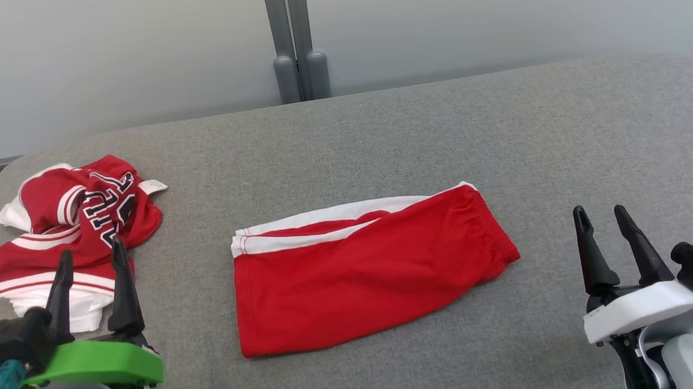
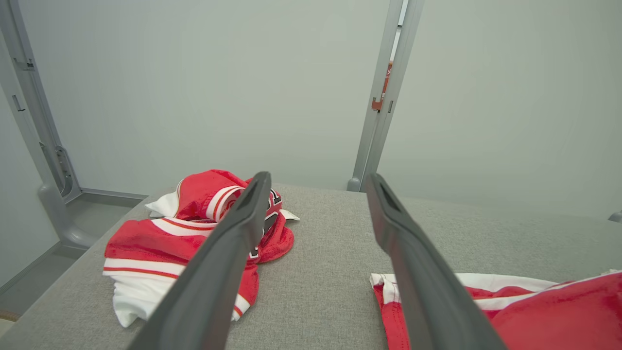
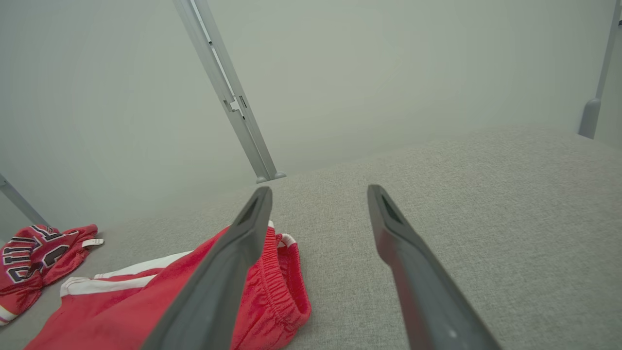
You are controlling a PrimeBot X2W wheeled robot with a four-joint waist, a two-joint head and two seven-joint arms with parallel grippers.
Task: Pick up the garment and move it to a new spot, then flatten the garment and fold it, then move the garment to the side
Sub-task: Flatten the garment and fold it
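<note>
Both pairs of jaws are spread apart, and they hold nothing.

From the head view, we see the left jaws at the lower left. Their dark fingers point(image 1: 125, 292) point up in front of the near edge of a red jersey point(image 1: 54, 236). The jersey lies all bunched up at the left end of the grey desk point(image 1: 499, 137). Red shorts point(image 1: 357, 278) with a white stripe lie flat in the middle of the desk, well apart from the jersey. The right jaws stand at the lower right over bare desk, off to the side of the shorts.

From the left wrist view, we see the jersey point(image 2: 155, 243) behind one finger point(image 2: 218, 272). A corner of the shorts point(image 2: 559, 311) shows low on the right.

From the right wrist view, we see the stretchy waist end of the shorts point(image 3: 286, 291) next to one finger point(image 3: 218, 291). The other finger point(image 3: 413, 272) stands over bare desk point(image 3: 486, 194). The jersey point(image 3: 34, 262) lies far off at the left edge.
</note>
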